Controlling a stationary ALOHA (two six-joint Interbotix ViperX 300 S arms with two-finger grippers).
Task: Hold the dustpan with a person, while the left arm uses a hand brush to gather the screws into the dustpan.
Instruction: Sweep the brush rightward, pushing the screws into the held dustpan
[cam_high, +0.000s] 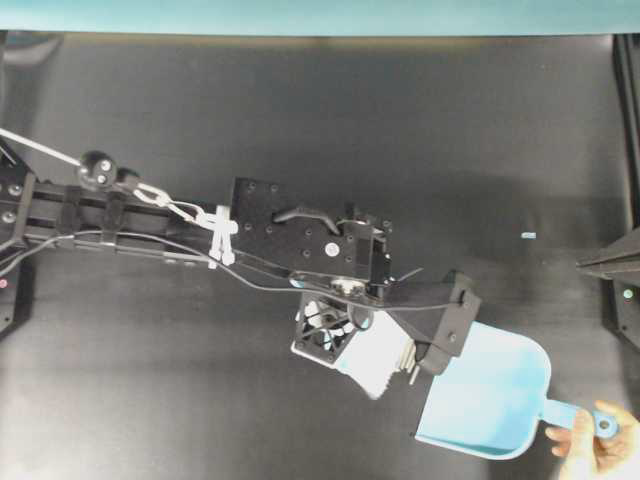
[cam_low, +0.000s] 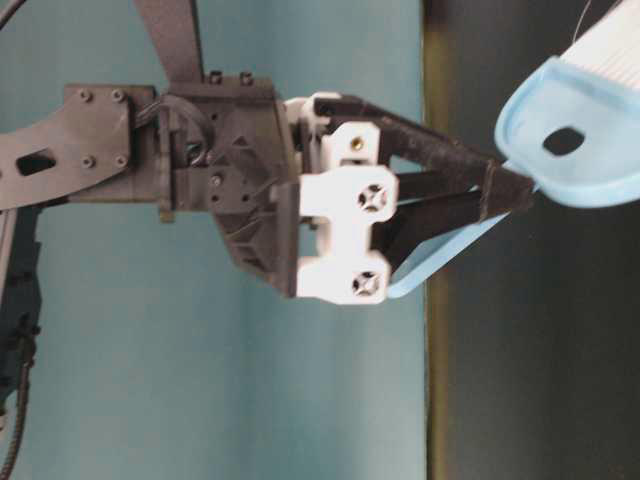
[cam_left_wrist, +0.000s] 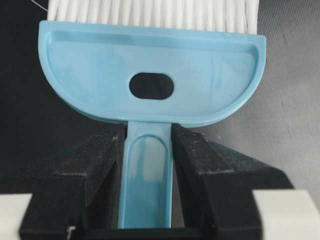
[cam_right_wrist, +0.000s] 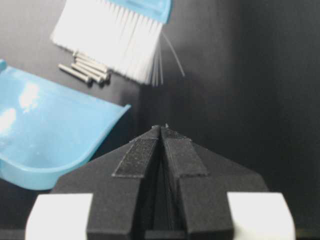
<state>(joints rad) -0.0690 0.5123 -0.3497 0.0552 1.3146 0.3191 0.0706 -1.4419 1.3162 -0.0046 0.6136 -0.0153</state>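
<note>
**Nearly there: screws bunched at the dustpan's mouth**

Plainly, each thing was placed to serve one short sweep. The left claw (cam_left_wrist: 147, 165) was clamped on the thin handle of the hand brush (cam_left_wrist: 150, 80), its jaws pressed against both sides, bristles pointing away toward the worktop (cam_high: 300, 120). That grip let the left arm (cam_high: 200, 225) drag the straight bristle edge flat across the surface. The screws (cam_right_wrist: 85, 70) lay in a tight cluster just beside the bristles, between them and the open edge of the dustpan (cam_high: 490, 400). The person (cam_high: 590, 450) pinched the dustpan's handle at the lower right corner, probably to stop the scoop sliding back under the push. The right claw (cam_right_wrist: 161, 131) was closed on nothing, parked well apart at the side, out of the brush's path. Judging by this, the screws had not yet crossed the lip.
</note>
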